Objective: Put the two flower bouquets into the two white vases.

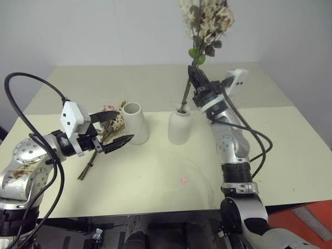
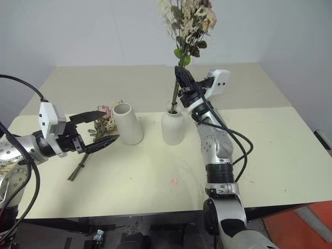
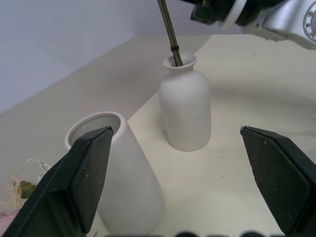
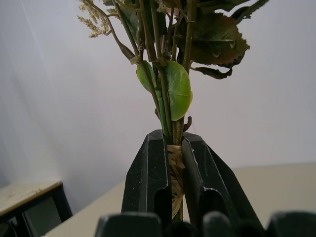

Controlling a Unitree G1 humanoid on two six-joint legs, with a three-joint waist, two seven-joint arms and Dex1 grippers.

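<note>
My right gripper (image 1: 196, 78) is shut on the stems of one flower bouquet (image 1: 207, 21) and holds it upright. The stem ends (image 3: 170, 34) reach down into the mouth of the narrow-necked white vase (image 1: 179, 127). In the right wrist view the black fingers (image 4: 148, 173) pinch the wrapped stems just under a green leaf. The second bouquet (image 1: 111, 122) lies flat on the table, to the left of the tapered wide-mouthed vase (image 1: 136, 123). My left gripper (image 1: 123, 125) hovers open over that bouquet, pointing at the tapered vase and holding nothing.
Both vases stand near the middle of a cream table (image 1: 155, 171), about a hand's width apart. A small red dot (image 1: 183, 180) marks the tabletop in front of them. A second table surface (image 1: 104, 78) adjoins behind, up to a white wall.
</note>
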